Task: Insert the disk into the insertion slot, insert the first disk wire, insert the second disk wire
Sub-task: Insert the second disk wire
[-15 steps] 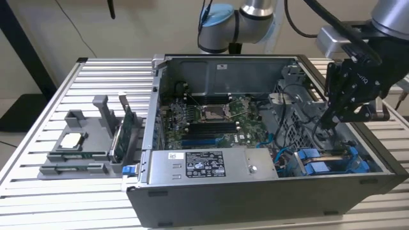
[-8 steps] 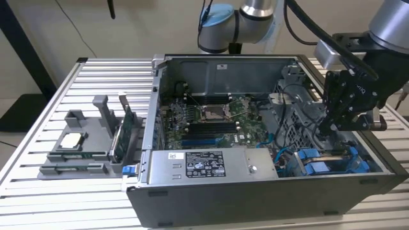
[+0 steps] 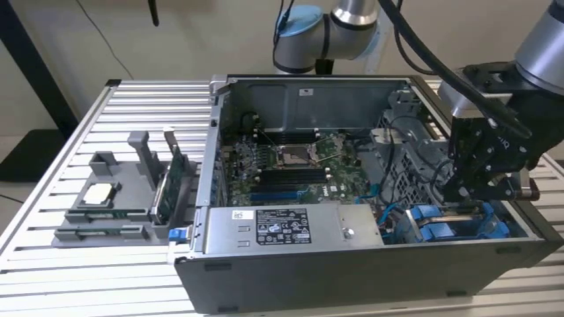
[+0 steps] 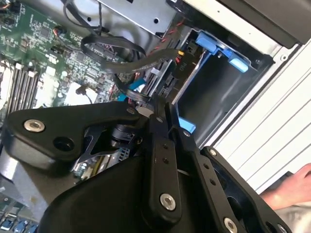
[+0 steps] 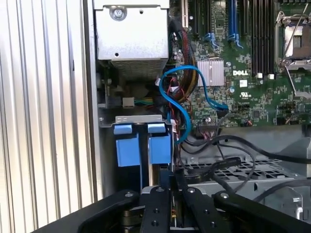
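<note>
Pincer (image 4: 163,114) fingers drawn together, tips down among cables at the drive cage edge inside the case. The disk (image 5: 143,150) sits in the insertion slot (image 4: 214,92), blue caddy tabs showing. Tight room: cage wall and black cables (image 5: 228,165) close beside.

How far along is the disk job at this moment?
The gripper is down inside the computer case, at the drive cage with the blue caddies. A blue cable hangs loose nearby. Whether the disk is fully seated, or either wire plugged in, cannot be told.
</note>
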`<state>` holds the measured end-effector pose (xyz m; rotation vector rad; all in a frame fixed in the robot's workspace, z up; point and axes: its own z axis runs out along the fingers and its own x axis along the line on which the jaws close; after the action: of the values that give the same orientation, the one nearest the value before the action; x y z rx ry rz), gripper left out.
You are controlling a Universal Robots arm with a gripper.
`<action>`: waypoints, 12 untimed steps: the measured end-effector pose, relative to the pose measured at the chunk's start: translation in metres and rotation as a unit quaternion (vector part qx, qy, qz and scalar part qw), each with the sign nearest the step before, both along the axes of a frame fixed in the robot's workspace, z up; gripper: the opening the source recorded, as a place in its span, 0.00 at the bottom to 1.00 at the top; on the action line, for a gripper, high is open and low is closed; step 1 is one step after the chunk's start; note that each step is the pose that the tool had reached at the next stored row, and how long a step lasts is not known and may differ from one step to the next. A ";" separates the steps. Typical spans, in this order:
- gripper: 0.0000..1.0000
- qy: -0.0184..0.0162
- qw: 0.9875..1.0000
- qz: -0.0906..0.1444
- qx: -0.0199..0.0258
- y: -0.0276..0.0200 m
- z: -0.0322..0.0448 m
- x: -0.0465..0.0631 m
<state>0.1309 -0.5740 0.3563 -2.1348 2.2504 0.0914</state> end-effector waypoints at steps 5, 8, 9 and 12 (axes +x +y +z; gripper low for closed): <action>0.16 0.005 1.000 0.000 0.000 -0.0008 -0.0038 0.005; 0.16 0.007 1.000 0.000 0.000 -0.0008 -0.0055 0.009; 0.16 0.008 1.000 0.000 0.000 -0.0008 -0.0059 0.010; 0.16 0.011 1.000 0.000 0.000 -0.0009 -0.0074 0.014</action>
<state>0.1448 -0.5749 0.3489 -2.1443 2.2623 0.1158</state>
